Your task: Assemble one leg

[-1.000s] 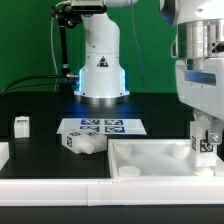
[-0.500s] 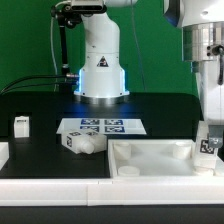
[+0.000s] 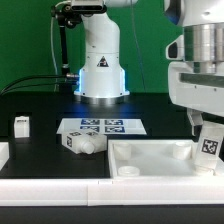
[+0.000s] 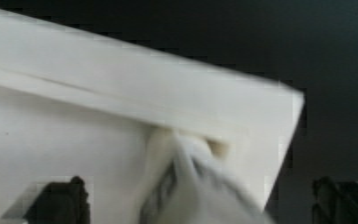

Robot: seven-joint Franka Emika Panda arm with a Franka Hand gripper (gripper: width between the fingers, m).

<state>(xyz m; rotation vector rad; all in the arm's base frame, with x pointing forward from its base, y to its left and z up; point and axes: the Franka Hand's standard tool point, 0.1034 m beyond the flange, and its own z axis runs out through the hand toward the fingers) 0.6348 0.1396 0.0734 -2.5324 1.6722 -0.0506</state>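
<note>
The large flat white piece [image 3: 150,157] lies at the front of the table, and it fills much of the wrist view [image 4: 105,90]. A leg [image 3: 209,144] with a tag sticker stands tilted at that piece's corner on the exterior view's right. My gripper [image 3: 202,128] hangs just above the leg. In the wrist view the leg [image 4: 202,180] is a blurred white shape between my gripper's [image 4: 202,205] dark fingertips [image 4: 60,200], which stand wide apart and clear of it. Whether the leg sits in a socket is hidden.
A second leg [image 3: 22,125] lies at the exterior view's left. A third leg [image 3: 80,143] lies by the marker board [image 3: 102,127]. Another white part [image 3: 3,152] shows at the left edge. The arm's base [image 3: 100,70] stands at the back.
My gripper has opened, shifted a little sideways and turned. The leg, earlier upright between the fingers, now leans, uncovered below them.
</note>
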